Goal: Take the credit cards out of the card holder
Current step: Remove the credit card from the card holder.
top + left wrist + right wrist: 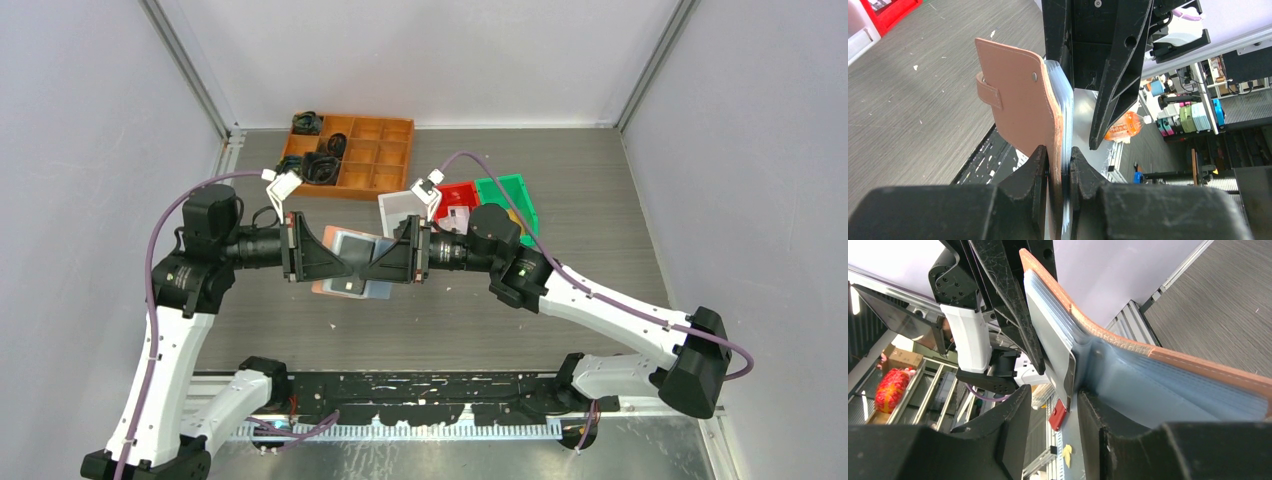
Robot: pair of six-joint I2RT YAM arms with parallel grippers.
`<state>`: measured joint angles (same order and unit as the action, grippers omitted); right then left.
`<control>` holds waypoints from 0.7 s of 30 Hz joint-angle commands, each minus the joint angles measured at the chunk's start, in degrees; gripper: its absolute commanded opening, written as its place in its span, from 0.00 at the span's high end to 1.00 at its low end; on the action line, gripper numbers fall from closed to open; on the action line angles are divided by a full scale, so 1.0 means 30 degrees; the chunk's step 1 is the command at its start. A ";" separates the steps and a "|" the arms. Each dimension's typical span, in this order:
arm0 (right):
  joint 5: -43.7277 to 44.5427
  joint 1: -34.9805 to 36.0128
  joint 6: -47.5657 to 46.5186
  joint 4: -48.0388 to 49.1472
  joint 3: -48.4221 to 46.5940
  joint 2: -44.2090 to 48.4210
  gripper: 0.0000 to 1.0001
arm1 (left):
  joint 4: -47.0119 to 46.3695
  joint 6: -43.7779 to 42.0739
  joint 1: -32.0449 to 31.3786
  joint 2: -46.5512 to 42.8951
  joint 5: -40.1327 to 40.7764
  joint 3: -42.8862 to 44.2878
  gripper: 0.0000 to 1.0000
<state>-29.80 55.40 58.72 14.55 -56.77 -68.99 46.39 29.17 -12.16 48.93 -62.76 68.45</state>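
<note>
We hold the card holder (1018,100) above the tabletop (420,325), left gripper (1059,155) jaws clamped on its cover and sleeves. Right gripper (1054,395) jaws stand apart, straddling one card (1053,345) at its edge.

Orange tray (375,150) near red bin (460,188) and green bin (510,193).

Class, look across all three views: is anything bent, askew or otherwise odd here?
Yes. The card holder, clamped above the table by the left gripper with the right gripper astride it, is flexed: its salmon cover curves instead of lying flat, and the clear sleeves fan out from it.
</note>
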 commanded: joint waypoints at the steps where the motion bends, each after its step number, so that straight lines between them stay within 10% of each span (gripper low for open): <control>1: 0.1417 0.0189 -0.0101 0.1640 -0.0031 -0.0048 0.56 | -0.2622 0.1475 -0.0241 -0.0633 -0.3360 -0.0035 0.85; 13: 0.1987 0.0221 -0.0294 0.1007 -0.0332 -0.0111 0.62 | -0.3984 0.2171 -0.0223 -0.1057 -0.3987 -0.0647 0.74; 21: 0.2009 0.0285 -0.0344 0.1157 0.0102 0.0324 0.62 | -0.3942 0.1665 -0.0228 -0.0986 -0.4256 -0.0577 0.92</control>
<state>-28.56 55.88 58.72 14.48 -56.55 -68.25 38.70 32.73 -11.49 47.03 -66.26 65.28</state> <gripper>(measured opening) 0.374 0.177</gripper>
